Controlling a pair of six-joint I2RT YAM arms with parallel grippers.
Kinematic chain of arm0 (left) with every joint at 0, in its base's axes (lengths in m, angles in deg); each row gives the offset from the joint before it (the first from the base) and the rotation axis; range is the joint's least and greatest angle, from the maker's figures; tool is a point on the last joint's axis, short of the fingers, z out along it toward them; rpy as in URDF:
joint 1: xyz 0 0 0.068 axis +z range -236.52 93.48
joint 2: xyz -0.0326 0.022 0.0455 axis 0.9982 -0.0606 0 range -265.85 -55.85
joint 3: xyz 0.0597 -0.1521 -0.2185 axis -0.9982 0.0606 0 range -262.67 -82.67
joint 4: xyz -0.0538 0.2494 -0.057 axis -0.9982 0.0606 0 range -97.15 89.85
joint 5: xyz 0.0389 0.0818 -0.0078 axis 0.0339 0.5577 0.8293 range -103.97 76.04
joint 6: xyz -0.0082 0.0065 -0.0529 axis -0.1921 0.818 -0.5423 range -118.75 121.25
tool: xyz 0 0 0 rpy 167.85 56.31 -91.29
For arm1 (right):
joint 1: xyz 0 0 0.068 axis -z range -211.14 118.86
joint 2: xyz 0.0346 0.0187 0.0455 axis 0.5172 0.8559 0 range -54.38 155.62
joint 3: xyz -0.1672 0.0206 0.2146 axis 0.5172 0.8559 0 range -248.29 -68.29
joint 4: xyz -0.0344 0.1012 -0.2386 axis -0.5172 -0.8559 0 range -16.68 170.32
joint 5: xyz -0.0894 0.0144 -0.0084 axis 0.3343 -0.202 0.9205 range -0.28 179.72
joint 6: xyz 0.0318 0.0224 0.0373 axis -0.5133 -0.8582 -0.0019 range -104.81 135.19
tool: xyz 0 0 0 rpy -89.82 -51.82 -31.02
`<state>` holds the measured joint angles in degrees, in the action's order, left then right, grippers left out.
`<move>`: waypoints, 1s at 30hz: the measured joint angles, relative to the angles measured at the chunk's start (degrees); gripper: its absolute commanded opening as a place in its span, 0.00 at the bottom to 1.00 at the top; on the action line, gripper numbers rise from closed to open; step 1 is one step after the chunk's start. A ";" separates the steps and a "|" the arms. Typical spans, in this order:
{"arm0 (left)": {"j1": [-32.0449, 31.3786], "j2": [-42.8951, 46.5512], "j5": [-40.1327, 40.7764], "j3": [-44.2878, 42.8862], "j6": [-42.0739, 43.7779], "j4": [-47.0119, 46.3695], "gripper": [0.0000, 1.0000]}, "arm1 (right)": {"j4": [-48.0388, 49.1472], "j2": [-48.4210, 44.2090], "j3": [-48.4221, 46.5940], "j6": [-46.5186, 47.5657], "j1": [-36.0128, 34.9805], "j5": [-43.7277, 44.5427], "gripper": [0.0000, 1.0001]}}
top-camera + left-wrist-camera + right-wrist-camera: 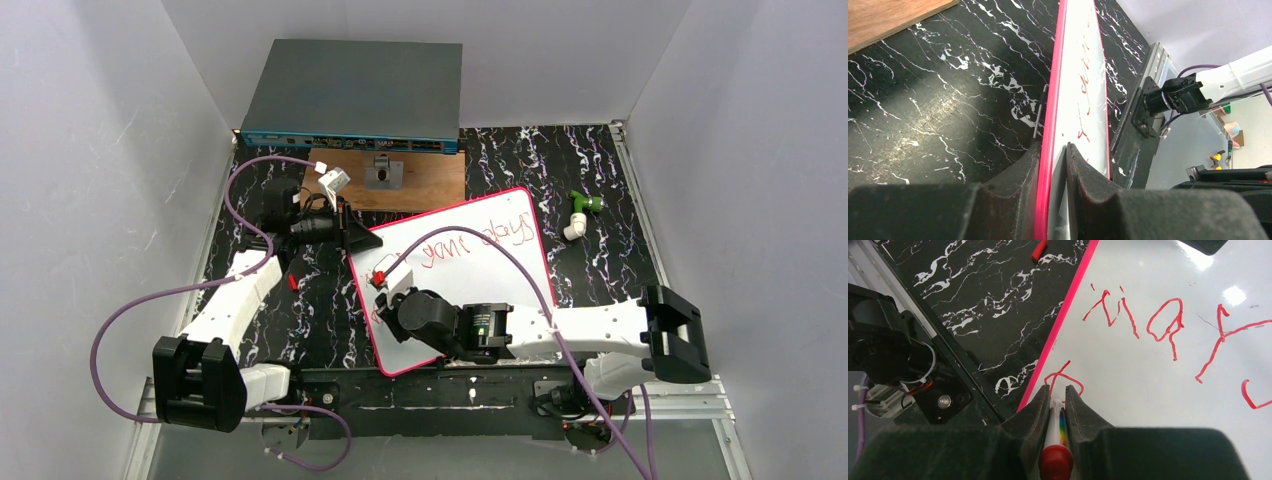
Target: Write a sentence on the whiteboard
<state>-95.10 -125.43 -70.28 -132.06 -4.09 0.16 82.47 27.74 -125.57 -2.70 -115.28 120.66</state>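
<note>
The whiteboard (470,280) lies tilted on the black marbled table, white with a pink-red rim. The sentence (470,245) runs across its upper half in red scrawl, and a separate red stroke (1060,375) sits near the left rim. My left gripper (362,238) is shut on the whiteboard's rim at the far left corner; in the left wrist view the fingers (1053,147) pinch the edge (1049,125). My right gripper (385,285) is shut on a white marker (1055,440) with a red end. Its tip rests at that lower red stroke, between the jaws (1057,389).
A red marker cap (292,282) lies on the table left of the board. Behind the board are a brown wooden board (430,185) with a small grey fixture (383,173) and a dark flat box (355,95). A green-and-white fitting (580,212) lies at the right. White walls enclose the table.
</note>
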 measured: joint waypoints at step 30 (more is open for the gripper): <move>-0.17 0.42 0.15 0.92 -1.29 -1.51 0.00 | -11.47 -4.55 -1.42 -17.55 2.01 7.65 0.01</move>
<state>-95.28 -125.02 -70.13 -131.14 -5.38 -1.35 71.00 23.20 -126.99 -20.25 -113.27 128.31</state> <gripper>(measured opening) 0.182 0.206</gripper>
